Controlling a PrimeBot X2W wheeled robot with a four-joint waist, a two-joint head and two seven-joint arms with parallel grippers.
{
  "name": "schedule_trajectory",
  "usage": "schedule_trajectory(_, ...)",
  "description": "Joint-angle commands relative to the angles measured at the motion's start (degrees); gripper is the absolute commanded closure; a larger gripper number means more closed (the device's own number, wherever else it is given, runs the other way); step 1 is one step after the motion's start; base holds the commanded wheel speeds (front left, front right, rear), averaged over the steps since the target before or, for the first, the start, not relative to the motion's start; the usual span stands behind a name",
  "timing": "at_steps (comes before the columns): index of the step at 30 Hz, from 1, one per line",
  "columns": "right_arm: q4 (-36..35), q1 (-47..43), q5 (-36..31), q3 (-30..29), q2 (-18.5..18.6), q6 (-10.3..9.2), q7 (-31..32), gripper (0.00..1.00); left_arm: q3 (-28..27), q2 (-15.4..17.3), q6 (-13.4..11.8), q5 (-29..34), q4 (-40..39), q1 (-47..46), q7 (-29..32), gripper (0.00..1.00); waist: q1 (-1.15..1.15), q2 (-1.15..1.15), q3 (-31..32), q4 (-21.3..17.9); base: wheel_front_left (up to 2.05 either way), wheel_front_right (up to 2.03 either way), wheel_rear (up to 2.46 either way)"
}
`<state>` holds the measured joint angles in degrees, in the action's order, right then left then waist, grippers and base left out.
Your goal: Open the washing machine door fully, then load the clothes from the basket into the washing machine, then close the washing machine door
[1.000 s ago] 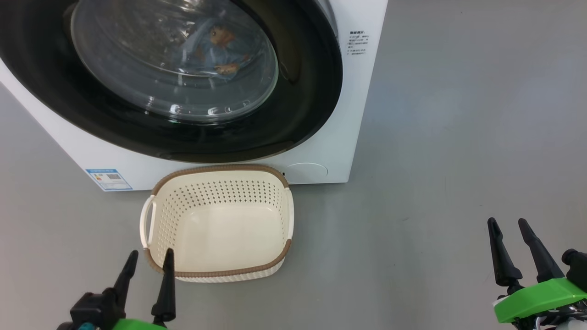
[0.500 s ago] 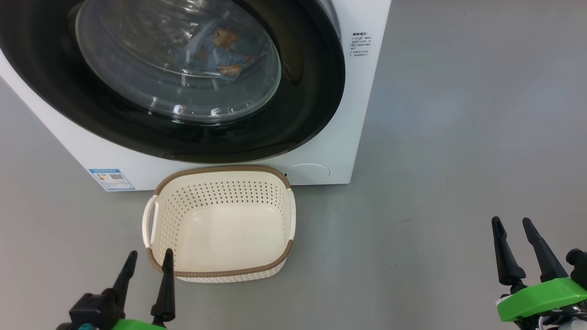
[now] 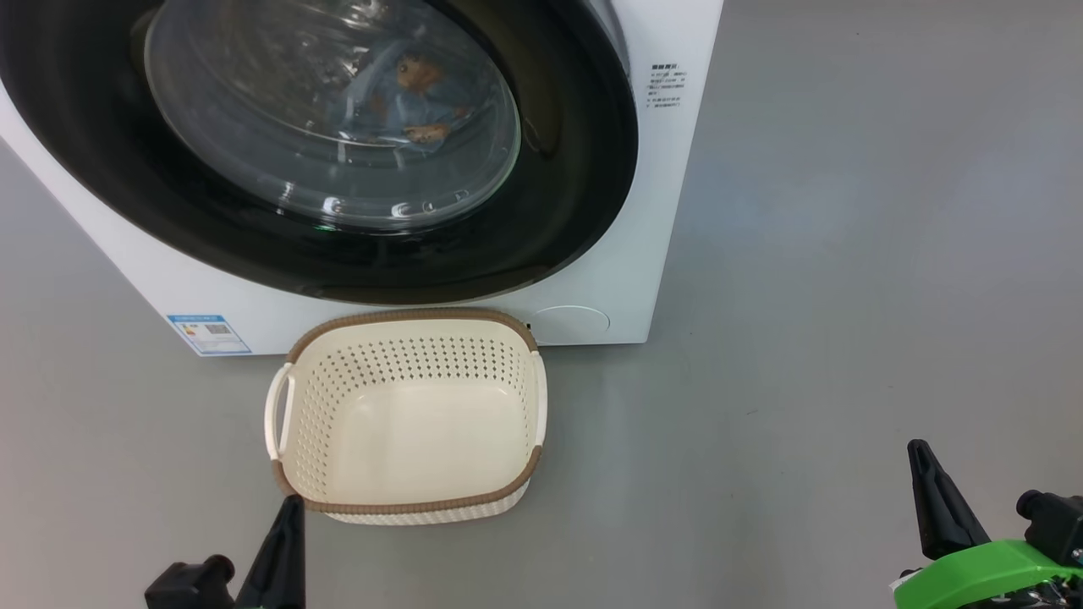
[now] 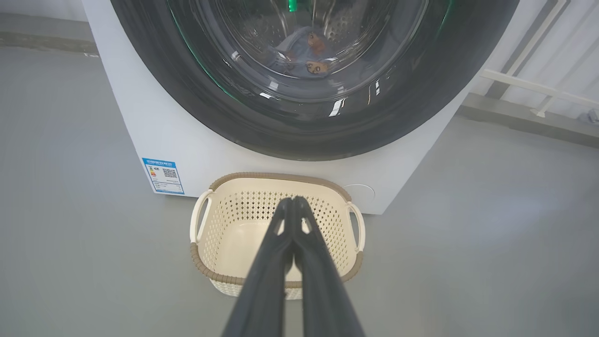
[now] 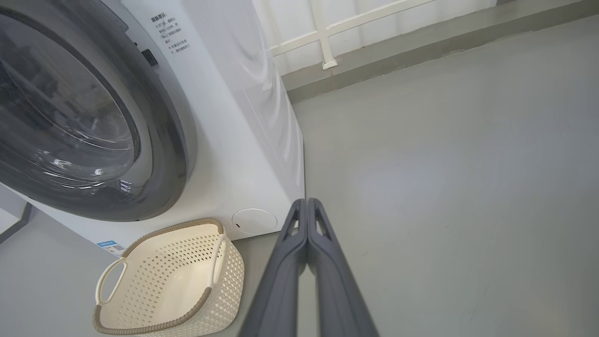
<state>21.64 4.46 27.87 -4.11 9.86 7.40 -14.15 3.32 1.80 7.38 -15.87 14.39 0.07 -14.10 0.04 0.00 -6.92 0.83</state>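
The washing machine door (image 3: 579, 169) is cut off above; the clothes (image 3: 408, 95) behind it seem blurred.

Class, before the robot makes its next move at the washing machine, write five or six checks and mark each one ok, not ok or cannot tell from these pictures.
1. The washing machine door sits flush against the front: ok.
2. The door has fully locked: cannot tell.
3. The clothes lie inside the washing machine, behind the glass: ok.
4. The basket holds nothing: ok.
5. The left gripper, jaws shut on nothing: ok.
6. The right gripper, jaws shut on nothing: ok.
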Motion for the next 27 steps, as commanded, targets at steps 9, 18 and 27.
schedule_trajectory(9,-1.8,0.68,5.73,-0.28,0.21,0.01,1.72,1.0,-0.46,0.88,-0.03,-7.16,-1.1,-1.17,1.24,1.0,-0.03,0.0,0.6,-0.08,0.0,0.0,0.0)
schedule_trajectory(18,-2.21,0.81,10.44,-0.46,-0.36,0.02,3.25,1.0,-0.75,1.23,0.01,-13.12,-0.85,-1.66,2.44,1.0,-0.04,0.0,1.09,-0.14,0.0,0.0,0.0)
schedule_trajectory(27,-2.68,0.9,15.16,-0.65,-0.94,0.02,4.78,1.0,-1.11,1.53,0.03,-19.03,-0.77,-2.08,3.69,1.0,-0.04,0.0,1.59,-0.2,0.0,0.0,0.0)
